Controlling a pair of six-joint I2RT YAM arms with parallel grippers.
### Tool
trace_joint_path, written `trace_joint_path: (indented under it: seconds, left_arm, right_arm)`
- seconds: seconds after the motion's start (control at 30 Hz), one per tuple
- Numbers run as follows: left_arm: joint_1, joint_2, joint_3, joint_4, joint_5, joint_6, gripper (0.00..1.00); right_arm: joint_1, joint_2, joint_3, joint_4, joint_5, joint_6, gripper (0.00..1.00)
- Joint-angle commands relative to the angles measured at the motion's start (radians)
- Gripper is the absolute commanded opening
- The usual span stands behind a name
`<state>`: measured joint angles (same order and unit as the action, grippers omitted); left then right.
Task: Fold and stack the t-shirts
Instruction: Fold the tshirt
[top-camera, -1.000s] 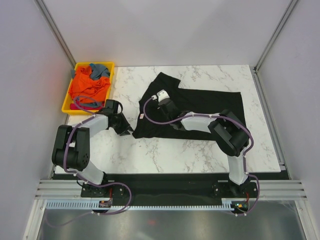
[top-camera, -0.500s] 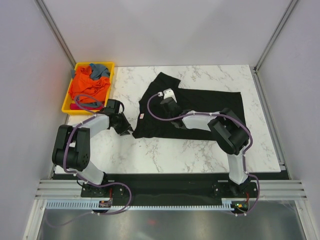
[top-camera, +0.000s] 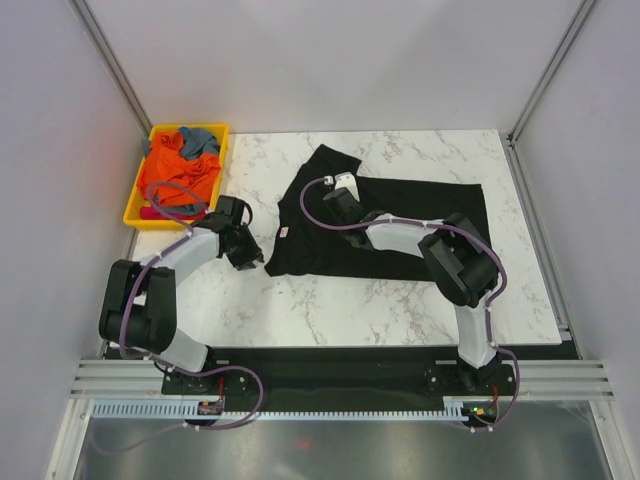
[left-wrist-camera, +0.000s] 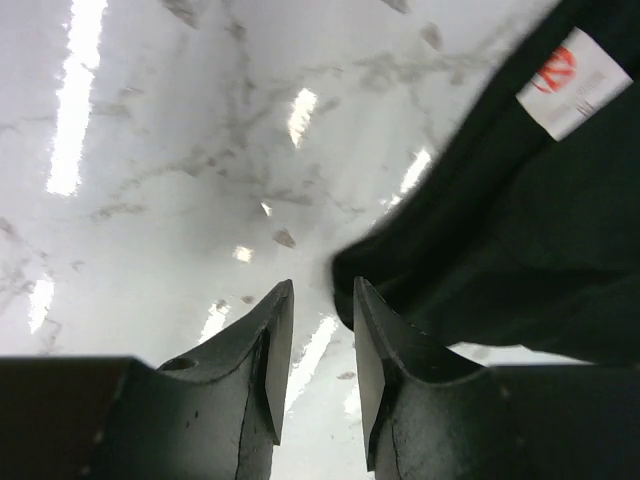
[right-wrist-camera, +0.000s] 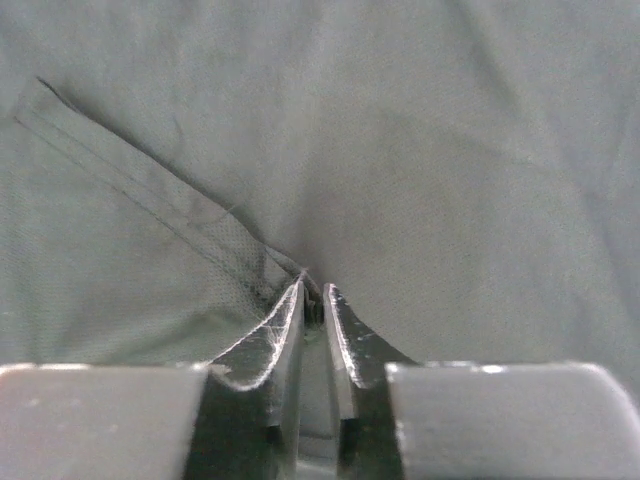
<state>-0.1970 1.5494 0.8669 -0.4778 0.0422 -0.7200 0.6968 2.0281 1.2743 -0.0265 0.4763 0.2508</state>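
Note:
A large black t-shirt (top-camera: 410, 225) lies spread on the marble table, its white neck label (left-wrist-camera: 574, 82) near the left edge. My left gripper (top-camera: 254, 258) is low over the table at the shirt's near-left corner (left-wrist-camera: 400, 270). Its jaws (left-wrist-camera: 322, 300) stand a narrow gap apart with bare table between them, and the cloth corner lies just past the right fingertip. My right gripper (top-camera: 336, 196) rests on the shirt's upper left part. Its jaws (right-wrist-camera: 313, 296) are slightly open, at a fold of black cloth (right-wrist-camera: 420, 160) beside a hem seam. Orange (top-camera: 178, 172) and grey-blue (top-camera: 200, 138) t-shirts lie crumpled in the tray.
A yellow plastic tray (top-camera: 135, 212) stands at the table's far left corner, just beyond the left arm. Bare marble (top-camera: 330, 300) lies in front of the shirt. Frame posts and white walls enclose the table.
My right gripper has shifted slightly right and away over the shirt. My left arm has swung its elbow outward, with its gripper staying at the shirt's corner.

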Motion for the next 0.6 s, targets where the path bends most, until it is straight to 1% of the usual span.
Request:
trace_joint_path:
  seconds: [0.0,0.03,0.07,0.13,0.17,0.23,0.27,0.33,0.43,0.47,0.57]
  left_arm:
    - [-0.083,-0.096,0.031,-0.01,-0.015,0.022,0.38]
    - [-0.105,-0.101,0.029,0.007,0.004,0.024,0.38]
    - [-0.123,-0.1,0.032,0.017,0.022,0.024,0.38]
    - [-0.171,-0.08,0.056,0.022,0.047,0.013,0.38]
    - [-0.182,-0.068,0.067,0.024,0.051,0.01,0.38]
    - [-0.202,-0.029,0.087,0.031,0.054,0.007,0.38]
    - [-0.202,-0.016,0.09,0.036,0.054,0.005,0.38]
    - [-0.203,0.02,0.107,0.038,0.042,0.007,0.37]
    - [-0.2,0.089,0.127,0.025,-0.002,0.002,0.37]
    - [-0.2,0.122,0.132,0.015,-0.014,-0.008,0.37]
    - [-0.199,0.158,0.133,-0.021,-0.08,-0.015,0.36]
  right_arm:
    - [-0.008,-0.075,0.1,-0.117,0.001,0.06,0.26]
    - [-0.016,-0.081,0.117,-0.153,0.007,0.073,0.27]
    - [-0.022,-0.091,0.129,-0.229,0.008,0.094,0.27]
    - [-0.058,-0.124,0.134,-0.301,-0.002,0.171,0.29]
    - [-0.077,-0.141,0.123,-0.358,-0.034,0.197,0.29]
    - [-0.12,-0.196,0.065,-0.403,-0.076,0.263,0.29]
    - [-0.17,-0.218,0.041,-0.435,-0.106,0.275,0.29]
    - [-0.224,-0.277,-0.036,-0.461,-0.117,0.294,0.29]
    - [-0.363,-0.333,-0.126,-0.495,-0.131,0.282,0.29]
    - [-0.39,-0.341,-0.145,-0.509,-0.133,0.277,0.29]
    - [-0.477,-0.361,-0.213,-0.518,-0.113,0.265,0.29]
